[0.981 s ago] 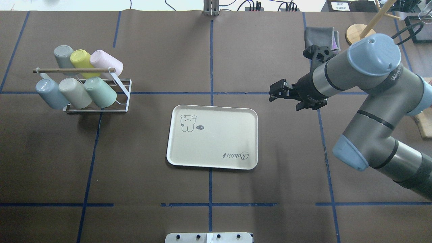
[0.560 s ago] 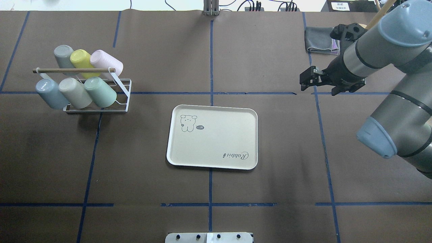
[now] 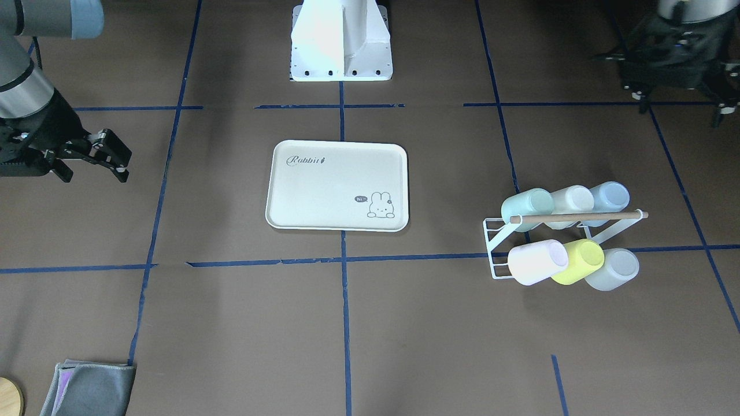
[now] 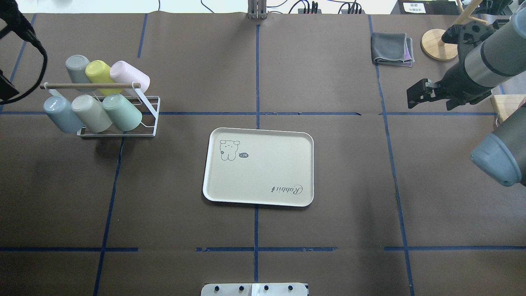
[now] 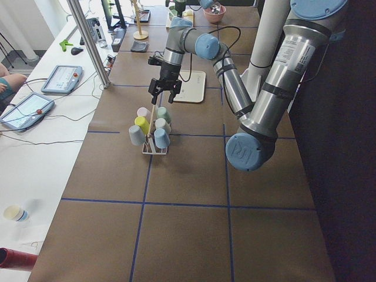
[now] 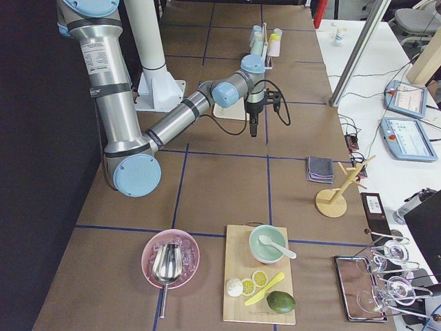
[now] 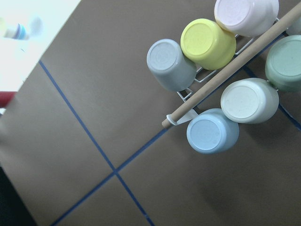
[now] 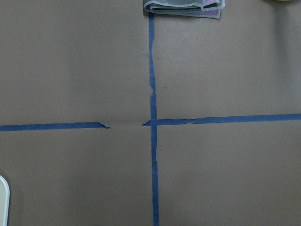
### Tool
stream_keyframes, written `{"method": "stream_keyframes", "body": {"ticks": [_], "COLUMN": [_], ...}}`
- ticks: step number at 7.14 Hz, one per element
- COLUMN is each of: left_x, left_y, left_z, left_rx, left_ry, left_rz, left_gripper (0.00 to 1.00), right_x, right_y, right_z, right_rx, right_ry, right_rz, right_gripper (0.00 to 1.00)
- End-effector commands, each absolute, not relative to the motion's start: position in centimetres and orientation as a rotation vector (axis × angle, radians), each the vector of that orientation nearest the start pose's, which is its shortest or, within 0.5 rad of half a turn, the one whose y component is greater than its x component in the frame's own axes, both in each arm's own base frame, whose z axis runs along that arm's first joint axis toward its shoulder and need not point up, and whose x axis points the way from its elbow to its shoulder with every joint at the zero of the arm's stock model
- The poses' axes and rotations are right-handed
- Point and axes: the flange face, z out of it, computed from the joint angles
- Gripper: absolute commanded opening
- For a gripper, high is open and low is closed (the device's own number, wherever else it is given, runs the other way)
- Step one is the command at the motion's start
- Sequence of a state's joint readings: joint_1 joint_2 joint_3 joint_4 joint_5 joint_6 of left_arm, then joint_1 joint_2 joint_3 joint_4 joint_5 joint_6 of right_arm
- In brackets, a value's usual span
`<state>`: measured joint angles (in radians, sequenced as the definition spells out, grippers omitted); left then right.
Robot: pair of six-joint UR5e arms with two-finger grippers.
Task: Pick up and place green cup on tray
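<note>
The green cup [image 4: 122, 112] — smooth plastic, tapered — lies tilted on a white wire rack [image 4: 153, 119] with 5 other cups, below and aside of the left gripper [image 3: 679, 107], whose jaws are spread and empty. A wooden rod [image 4: 90, 86] runs beside the cup. The right gripper [image 4: 412, 98] has its jaws parted — the rimmed cream tray [image 4: 267, 176] is well apart from them.

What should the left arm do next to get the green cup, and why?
Likely shift the left gripper along the rack until it centres over the green cup: its wrist view has that cup at the right edge, and the cup sits unheld in the rack.
</note>
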<state>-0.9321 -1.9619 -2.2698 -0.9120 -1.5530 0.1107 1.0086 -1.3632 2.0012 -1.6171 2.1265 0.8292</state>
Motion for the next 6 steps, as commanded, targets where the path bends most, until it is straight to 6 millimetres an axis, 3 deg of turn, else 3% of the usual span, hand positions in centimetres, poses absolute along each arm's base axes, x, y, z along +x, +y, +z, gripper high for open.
{"method": "stream_keyframes", "body": {"ticks": [1,3,5,6], "left_x": [24.6,29.0,35.4,38.3], "left_y": [-43.3,-41.0,-39.1,-39.2], "left_z": [25.3,25.3,26.6,26.9], "left_rx": [0.480,0.500,0.437,0.400], "left_ry": [-0.146,-0.362,-0.523,-0.657], "left_rz": [0.954,1.162,1.309,1.446], "left_gripper": [1.00,0.98,0.97,0.97], "right_x": [-17.4,-15.9,-15.9,-15.8], "right_y": [-49.2,-49.0,-49.1,-49.1], "right_z": [39.4,41.8,42.4,42.7], "right_rx": [0.074,0.065,0.057,0.057], "right_ry": [-0.797,-0.777,-0.772,-0.768], "right_rz": [0.027,0.006,0.008,-0.002], "right_gripper": [1.00,1.00,1.00,1.00]}}
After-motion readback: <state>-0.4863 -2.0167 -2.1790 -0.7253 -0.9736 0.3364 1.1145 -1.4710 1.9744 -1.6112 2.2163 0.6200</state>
